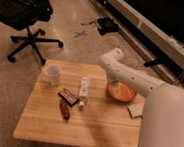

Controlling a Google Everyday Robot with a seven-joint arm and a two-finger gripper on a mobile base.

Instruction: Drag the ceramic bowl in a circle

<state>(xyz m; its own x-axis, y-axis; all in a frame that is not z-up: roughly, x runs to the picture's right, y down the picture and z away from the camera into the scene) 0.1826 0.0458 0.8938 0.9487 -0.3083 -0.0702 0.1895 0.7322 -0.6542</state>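
The ceramic bowl (121, 93) is a shallow orange-red bowl with a paler rim. It sits on the right side of the wooden table (79, 127). My white arm reaches from the lower right, bends over the table's far edge and comes down at the bowl. The gripper (114, 84) is at the bowl's far left rim, mostly hidden behind the arm. A small whitish cup (53, 74) stands at the table's left.
A white bottle (84, 90) lies in the middle of the table. A dark snack bar (68, 96) and a red packet (65, 111) lie in front of it. A tan square (135, 110) lies near the right edge. An office chair (22, 16) stands on the floor at the back left.
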